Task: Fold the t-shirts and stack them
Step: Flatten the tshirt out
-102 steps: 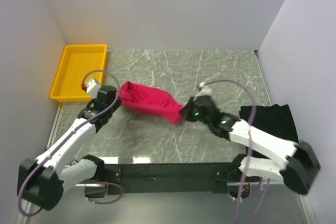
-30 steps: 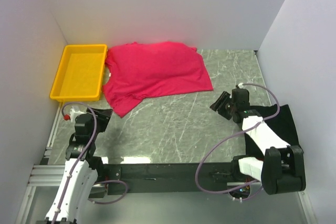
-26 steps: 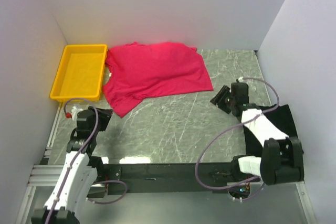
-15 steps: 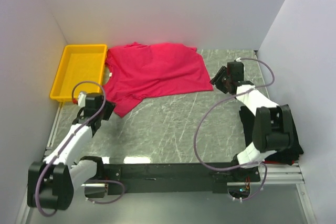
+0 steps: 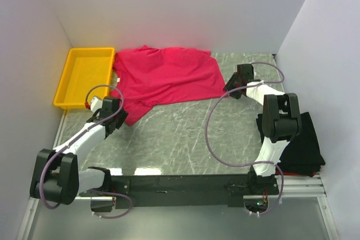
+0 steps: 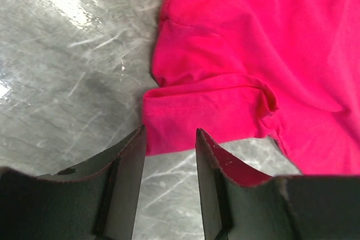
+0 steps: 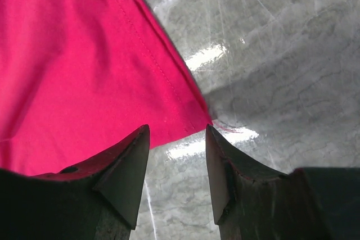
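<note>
The work surface is a glossy grey table (image 5: 185,133) veined in white, and lamp glare is recorded on it in both wrist views. It is enclosed on three sides by plain white walls (image 5: 169,9). A yellow tray (image 5: 84,77) is set in the far left corner.

The crimson-pink t-shirt (image 5: 169,74) is spread flat across the far part of the table, just beside the tray, with its far edge at the back wall. The black t-shirt (image 5: 306,141) is lying at the near right edge, partly covered by the right arm.

The left gripper (image 6: 169,139) is held low with its fingers spread, and the hem of a folded-over sleeve lies at the gap. The right gripper (image 7: 177,133) is likewise spread, with the pink shirt's right corner between its tips. Whether either gripper touches the cloth cannot be told.
</note>
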